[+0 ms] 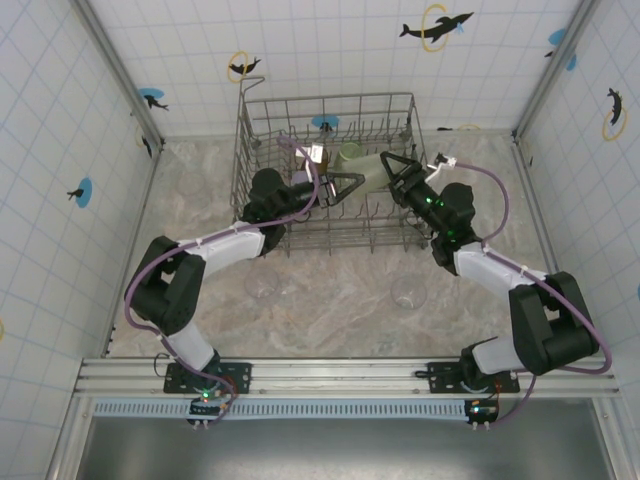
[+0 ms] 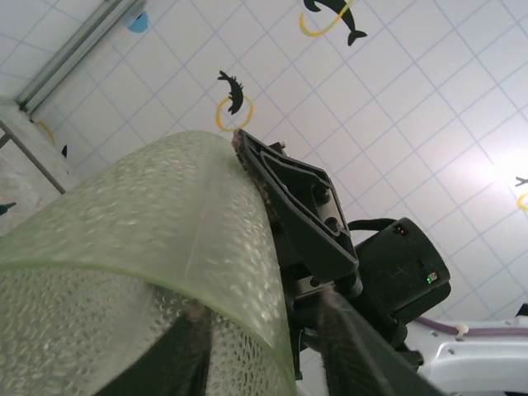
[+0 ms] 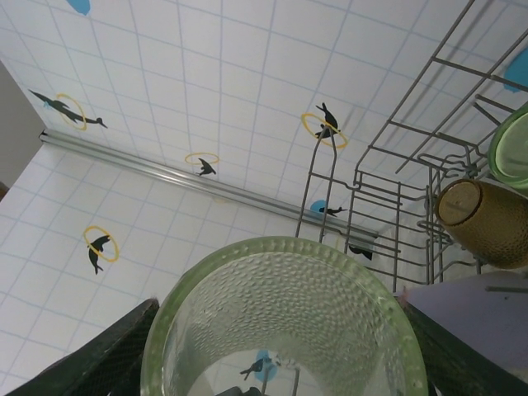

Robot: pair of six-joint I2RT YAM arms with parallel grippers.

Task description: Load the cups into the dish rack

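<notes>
The dish rack point(image 1: 326, 99) stands at the back of the table. Above it, a pale green cup point(image 1: 368, 172) is in the air between the two grippers. My right gripper point(image 1: 386, 170) has a finger pressed to each side of this cup point(image 3: 285, 280). My left gripper point(image 1: 355, 187) stands open at the cup's point(image 2: 148, 214) rim, one finger inside and the other outside, clear of the wall. In the rack an amber cup point(image 3: 483, 223), a second green cup point(image 1: 352, 150) and a lilac cup point(image 3: 466, 301) lie close by. Two clear cups point(image 1: 262, 285) point(image 1: 408, 292) stand on the table in front of the rack.
The rack's wire walls and upright tines point(image 3: 388, 173) stand below both grippers. Tiled walls with bird stickers enclose the table on three sides. The marbled tabletop point(image 1: 340, 300) lies between the rack and the arm bases.
</notes>
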